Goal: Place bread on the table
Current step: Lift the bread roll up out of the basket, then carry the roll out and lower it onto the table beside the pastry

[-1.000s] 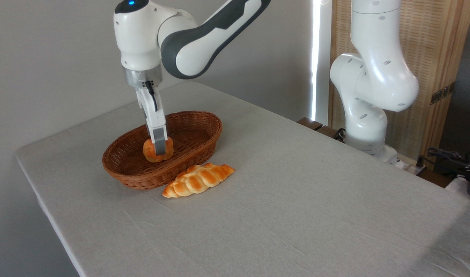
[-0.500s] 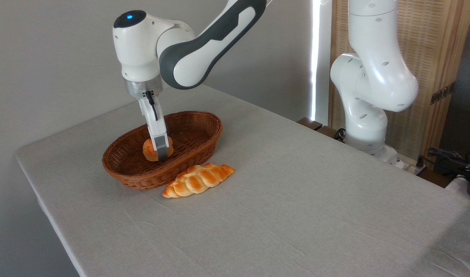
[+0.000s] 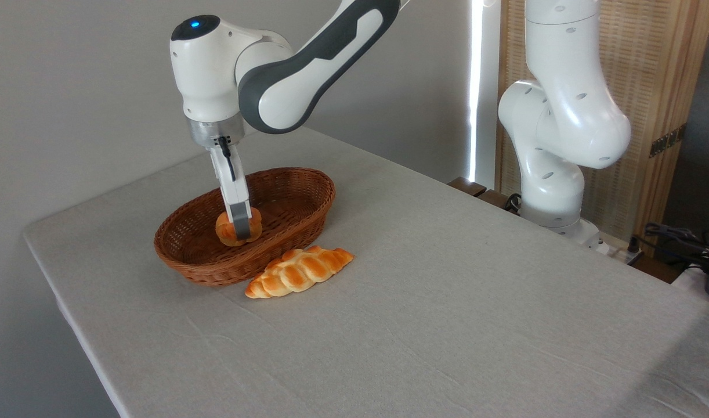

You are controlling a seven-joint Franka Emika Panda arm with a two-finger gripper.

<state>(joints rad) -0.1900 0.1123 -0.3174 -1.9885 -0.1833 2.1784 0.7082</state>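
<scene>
Now bread (image 3: pixel 227 229) between gripper (image 3: pixel 241 230) jaws

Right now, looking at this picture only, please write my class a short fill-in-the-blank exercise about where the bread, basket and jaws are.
1. The small round bun is inside the brown wicker ____.
2. The braided loaf lies on the grey ____, just in front of the basket.
3. The gripper has its jaws around the ____.
4. The arm's gripper points ____ into the basket.

Missing words: basket; table; bun; down
</scene>
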